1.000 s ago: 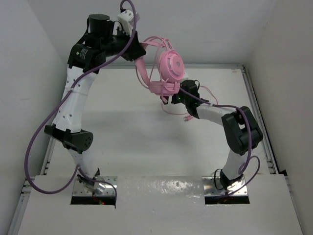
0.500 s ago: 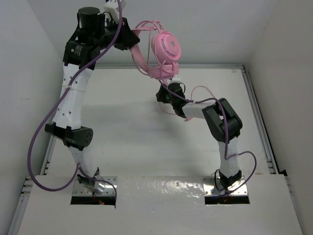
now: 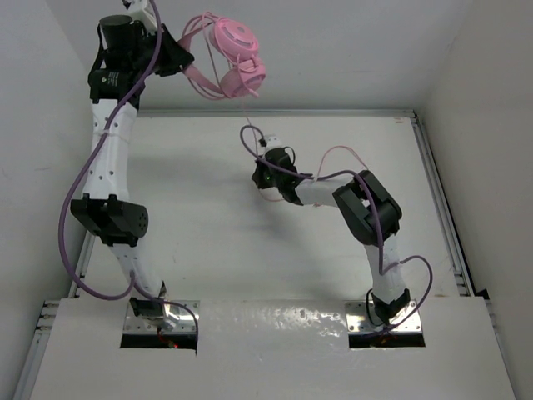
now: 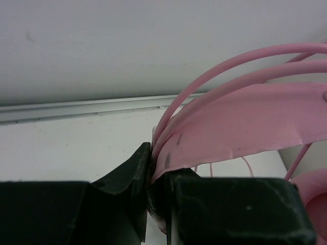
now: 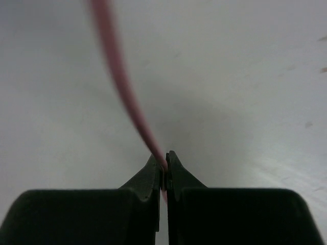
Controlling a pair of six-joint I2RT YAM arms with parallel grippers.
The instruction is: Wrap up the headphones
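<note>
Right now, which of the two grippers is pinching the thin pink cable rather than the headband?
The right gripper: its jaws are shut on the cable. The left gripper clamps the headband instead.

- I see bright, even overhead light; the arms [image 3: 112, 167] throw soft shadows on the table [image 3: 208, 225].
- Glare streaks the glossy near shelf [image 3: 283, 317].
- My right wrist feed blurs the headphones [image 5: 113, 56] cable close up.

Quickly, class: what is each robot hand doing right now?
Left hand: closed on the headband of the headphones.
Right hand: closed on the thin pink cable.
</note>
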